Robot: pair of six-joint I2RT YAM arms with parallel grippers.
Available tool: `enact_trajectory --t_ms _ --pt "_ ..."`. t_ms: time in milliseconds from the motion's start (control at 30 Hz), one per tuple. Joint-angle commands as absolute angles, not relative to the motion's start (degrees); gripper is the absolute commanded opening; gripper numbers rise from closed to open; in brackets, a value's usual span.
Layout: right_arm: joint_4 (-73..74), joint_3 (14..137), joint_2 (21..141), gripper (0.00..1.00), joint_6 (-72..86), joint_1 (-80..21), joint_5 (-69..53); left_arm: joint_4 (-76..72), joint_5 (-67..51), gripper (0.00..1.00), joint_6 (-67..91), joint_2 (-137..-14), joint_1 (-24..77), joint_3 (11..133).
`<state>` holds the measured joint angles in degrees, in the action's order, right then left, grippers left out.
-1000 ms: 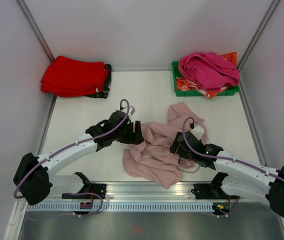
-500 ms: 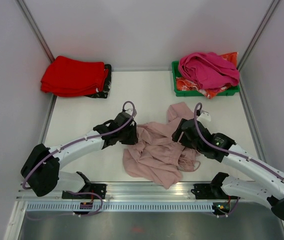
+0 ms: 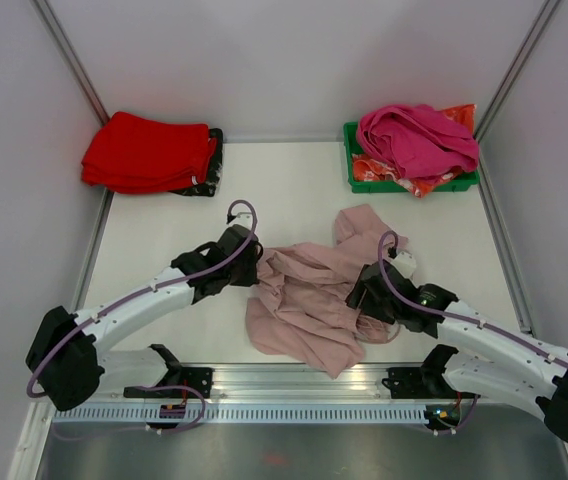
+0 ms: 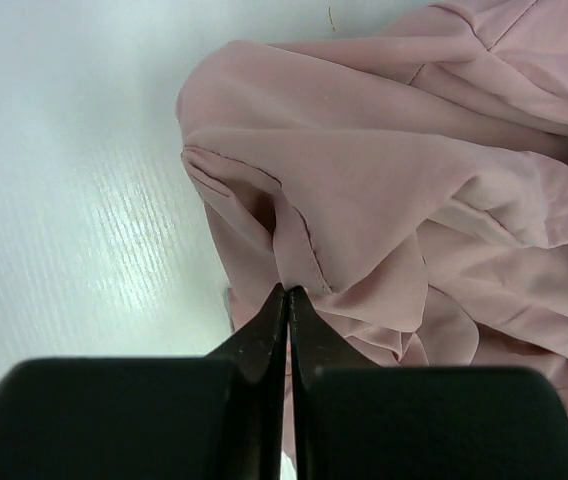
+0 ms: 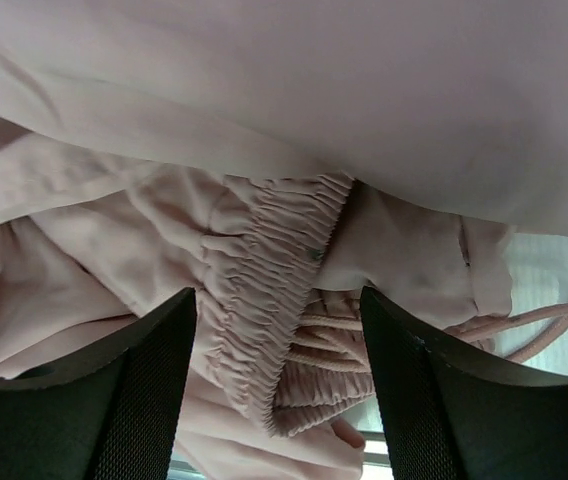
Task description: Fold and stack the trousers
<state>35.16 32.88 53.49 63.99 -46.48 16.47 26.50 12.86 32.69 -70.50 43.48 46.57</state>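
The pale pink trousers [image 3: 309, 300] lie crumpled on the white table between both arms. My left gripper [image 3: 254, 268] sits at their left edge. In the left wrist view its fingertips [image 4: 287, 292] are pressed together on a fold of the trousers [image 4: 384, 180], with pink cloth showing between them. My right gripper [image 3: 362, 295] hovers low over the right side of the heap. In the right wrist view it [image 5: 279, 300] stands open, its fingers either side of the gathered elastic waistband [image 5: 264, 260]. Thin drawstring cords [image 5: 524, 325] trail to the right.
A folded stack of red garments [image 3: 149, 152] lies at the back left. A green bin [image 3: 351, 165] at the back right holds a magenta garment [image 3: 414, 135]. A metal rail [image 3: 294, 385] runs along the near edge, and walls close both sides.
My left gripper moved a little to the left and shut on the trousers' left edge. My right gripper rose and came back down over the waistband, still open.
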Motion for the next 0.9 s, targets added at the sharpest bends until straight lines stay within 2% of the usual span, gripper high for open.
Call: enact_trajectory --t_ms 0,233,367,433,467,533,567,767,867 --pt "29.7 31.4 53.6 0.72 66.5 -46.3 16.1 27.6 15.6 0.02 33.5 -67.7 43.4 46.8" --pt "20.8 31.2 59.0 0.69 65.3 -46.3 13.4 28.3 15.7 0.02 33.9 -67.2 43.3 46.1" --pt "20.3 32.9 62.5 0.62 63.8 -46.3 13.4 28.5 16.3 0.02 34.0 -66.8 43.4 45.8" --pt "20.4 33.0 63.8 0.5 63.6 -46.3 13.4 28.7 16.9 0.02 34.0 -66.7 43.3 45.9" --pt "20.6 33.6 63.9 0.31 63.5 -46.3 13.3 29.4 17.2 0.02 34.0 -66.6 43.3 46.2" --pt "22.4 34.9 63.3 0.08 62.8 -46.3 13.6 30.3 18.1 0.02 34.5 -66.3 43.2 46.7" --pt "24.7 37.0 62.9 0.0 62.3 -46.3 14.6 31.3 18.4 0.02 34.6 -65.8 43.0 47.2" --pt "35.5 49.6 55.6 0.0 55.9 -46.3 24.2 36.1 19.3 0.02 34.2 -61.0 36.8 50.8" --pt "40.0 57.1 53.3 0.0 53.2 -46.3 28.6 38.8 18.7 0.02 32.2 -54.2 28.4 54.5"
